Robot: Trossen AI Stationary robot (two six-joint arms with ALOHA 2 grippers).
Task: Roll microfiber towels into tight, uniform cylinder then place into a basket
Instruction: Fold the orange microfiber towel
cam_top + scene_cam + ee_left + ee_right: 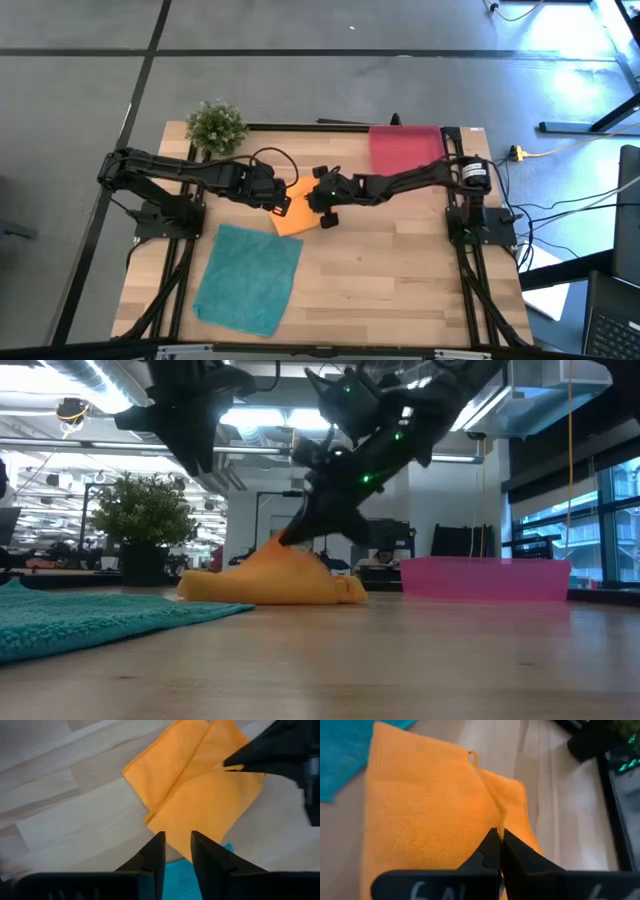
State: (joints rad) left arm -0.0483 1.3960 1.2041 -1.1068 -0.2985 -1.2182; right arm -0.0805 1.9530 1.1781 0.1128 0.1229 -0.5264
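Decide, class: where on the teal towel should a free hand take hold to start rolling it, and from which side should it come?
Grip a free corner or edge of the teal towel, coming down from above. It lies flat and spread on the table, so only its thin border can be pinched. The near edge is probably best: both hands crowd the orange towel by its far corner.

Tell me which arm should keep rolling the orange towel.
Right, probably: the right gripper is shut on a fold of the orange towel; the left gripper hovers open above its edge.

Two dark cabled arms, green indicator lights
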